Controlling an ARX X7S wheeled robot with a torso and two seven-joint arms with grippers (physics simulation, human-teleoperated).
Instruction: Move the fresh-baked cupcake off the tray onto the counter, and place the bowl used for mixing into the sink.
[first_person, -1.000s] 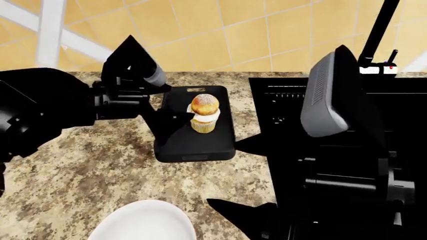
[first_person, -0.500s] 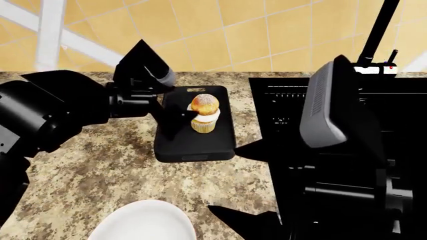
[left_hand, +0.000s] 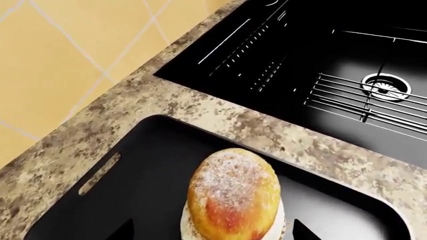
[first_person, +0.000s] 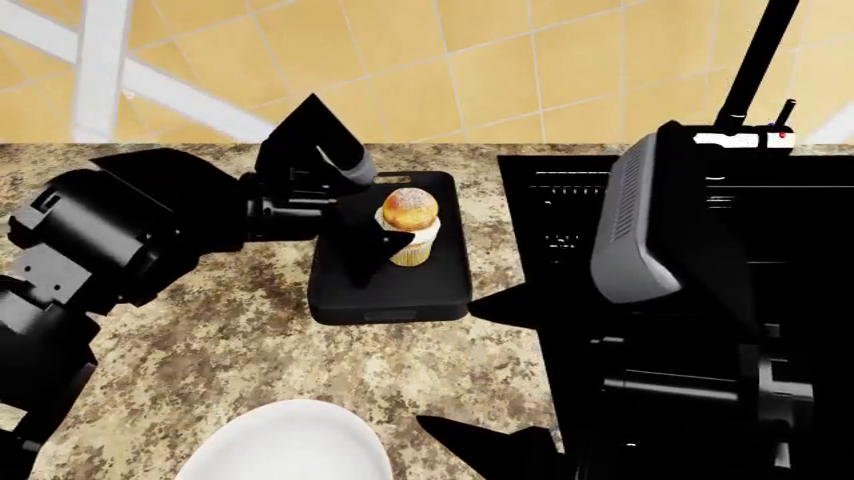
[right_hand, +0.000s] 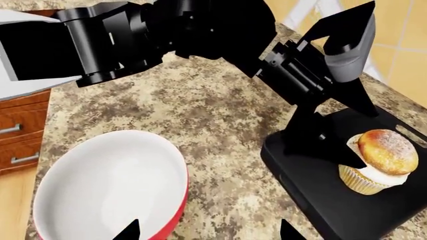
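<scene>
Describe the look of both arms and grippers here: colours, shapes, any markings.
Both arms are matte black and blocky with faceted housings. The left gripper has flat, pointed black fingers and a grey rounded housing behind them, clearest in the right wrist view. The right gripper has the same black triangular fingers; a large grey ribbed cover sits on that arm. No cables or markings are visible.

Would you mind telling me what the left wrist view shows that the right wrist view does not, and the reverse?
Only the left wrist view shows the large glossy black sink with its ribbed lines and round drain. Only the right wrist view shows the round bowl, white inside and red outside, and the open left gripper closing in on the cupcake, one finger on each side. Both show the golden-topped cupcake standing on the flat black tray and the speckled granite counter.
</scene>
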